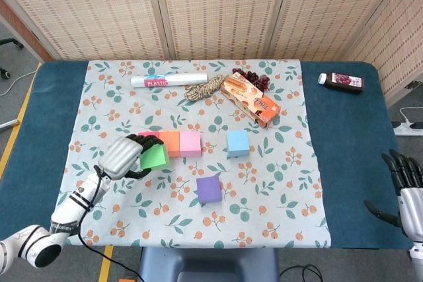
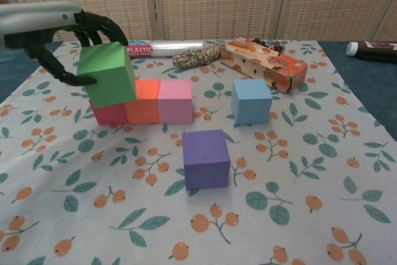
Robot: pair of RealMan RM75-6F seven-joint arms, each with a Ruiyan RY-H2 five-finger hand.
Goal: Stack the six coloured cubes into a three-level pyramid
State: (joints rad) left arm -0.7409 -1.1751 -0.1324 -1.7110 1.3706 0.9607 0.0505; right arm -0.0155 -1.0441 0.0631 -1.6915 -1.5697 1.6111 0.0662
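My left hand [image 1: 123, 156] [image 2: 43, 24] grips the green cube [image 1: 154, 156] [image 2: 108, 73] and holds it in the air, in front of the left end of a row of cubes. That row lies on the cloth: red [image 2: 109, 113], mostly hidden behind the green cube, then orange [image 1: 170, 143] [image 2: 144, 101] and pink [image 1: 190, 143] [image 2: 175, 100], touching side by side. The blue cube [image 1: 237, 142] [image 2: 251, 100] stands apart to the right. Nearer the front sits the purple cube [image 1: 209, 189] [image 2: 206, 158]. My right hand [image 1: 404, 187] hangs open off the table's right edge.
At the back of the floral cloth [image 1: 277, 183] lie a plastic wrap roll [image 1: 162, 81] [image 2: 155, 49], a twine bundle [image 1: 204, 88] [image 2: 197, 55], an orange snack box [image 1: 251, 100] [image 2: 264, 63] and dark grapes [image 1: 254, 78]. A dark bottle [image 1: 342, 82] [image 2: 373, 50] lies at the far right.
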